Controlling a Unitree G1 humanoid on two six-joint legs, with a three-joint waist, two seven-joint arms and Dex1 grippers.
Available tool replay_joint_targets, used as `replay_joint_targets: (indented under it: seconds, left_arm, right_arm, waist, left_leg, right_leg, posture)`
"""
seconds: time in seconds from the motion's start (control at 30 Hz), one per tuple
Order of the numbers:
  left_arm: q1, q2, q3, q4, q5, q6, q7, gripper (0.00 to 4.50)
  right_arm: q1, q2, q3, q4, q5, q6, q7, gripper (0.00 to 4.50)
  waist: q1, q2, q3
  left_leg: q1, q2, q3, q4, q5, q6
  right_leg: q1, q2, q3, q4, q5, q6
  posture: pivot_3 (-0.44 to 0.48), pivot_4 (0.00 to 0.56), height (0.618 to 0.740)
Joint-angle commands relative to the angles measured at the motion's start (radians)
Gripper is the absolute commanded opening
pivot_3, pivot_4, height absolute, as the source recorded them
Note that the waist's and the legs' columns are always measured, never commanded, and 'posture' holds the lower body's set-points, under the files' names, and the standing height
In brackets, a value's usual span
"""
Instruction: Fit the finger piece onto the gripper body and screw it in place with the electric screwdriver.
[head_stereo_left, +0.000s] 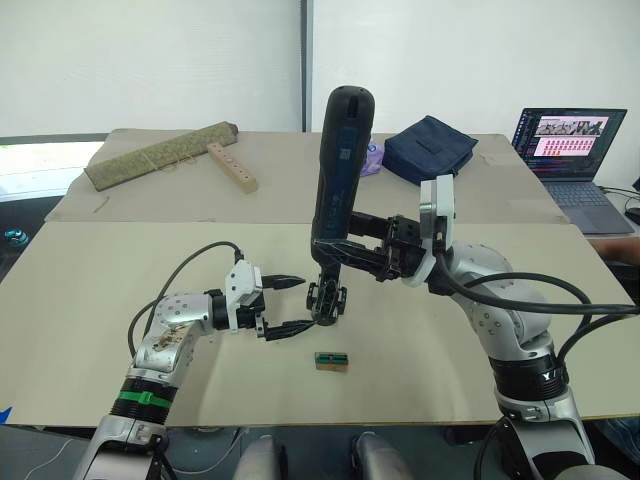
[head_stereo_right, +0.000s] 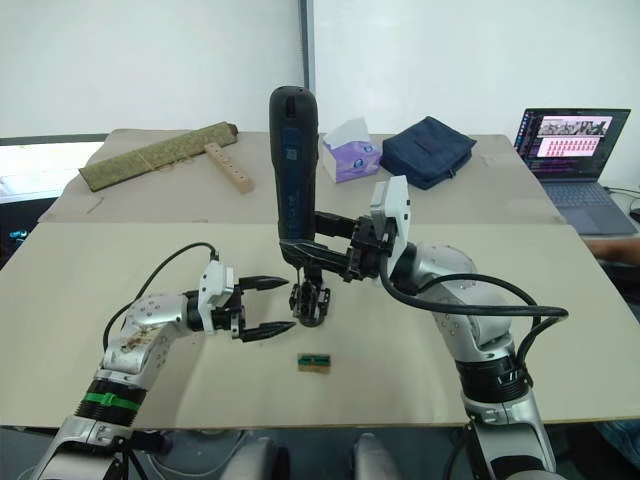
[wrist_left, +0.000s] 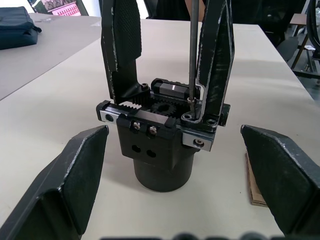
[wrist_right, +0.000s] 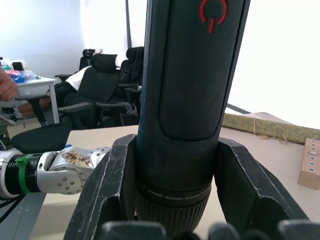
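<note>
The gripper body (wrist_left: 157, 150) stands on the beige table with two upright black fingers on its round base. One of them, the finger piece (wrist_left: 216, 65), sits on the body's rail. My right gripper (head_stereo_left: 350, 255) is shut on the electric screwdriver (head_stereo_left: 340, 150), held upright. Its thin bit (wrist_left: 191, 50) comes down onto a screw at the foot of the finger piece. My left gripper (head_stereo_left: 300, 305) is open, with one finger (wrist_left: 75, 180) on each side of the body's base and neither touching it.
A small green-and-tan block (head_stereo_left: 331, 360) lies just in front of the gripper body. At the back of the table are a rolled mat (head_stereo_left: 160, 155), a wooden block with holes (head_stereo_left: 232, 165), a tissue box (head_stereo_right: 350, 150), a navy bag (head_stereo_left: 430, 148) and a laptop (head_stereo_left: 570, 140).
</note>
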Motion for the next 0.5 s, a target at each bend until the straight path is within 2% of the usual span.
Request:
replay_joint_targets:
  seconds: [0.03, 0.5]
  left_arm:
    - [-0.001, 0.006, 0.0, -0.037, 0.001, -0.001, 0.003, 4.5]
    - [0.001, 0.006, -0.004, -0.036, 0.001, -0.002, 0.006, 4.5]
  right_arm:
    - [-0.027, 0.007, -0.028, -0.016, 0.003, -0.025, 0.0, 1.82]
    - [-0.036, 0.005, -0.032, -0.011, 0.008, -0.025, 0.007, 1.82]
  waist:
    - [0.0, 0.0, 0.0]
    - [0.0, 0.0, 0.0]
  left_leg:
    - [0.0, 0.0, 0.0, 0.0, 0.0, 0.0]
    - [0.0, 0.0, 0.0, 0.0, 0.0, 0.0]
  right_leg:
    - [0.0, 0.0, 0.0, 0.0, 0.0, 0.0]
    - [0.0, 0.0, 0.0, 0.0, 0.0, 0.0]
  posture:
    - [0.0, 0.15, 0.74]
    - [0.0, 0.15, 0.74]
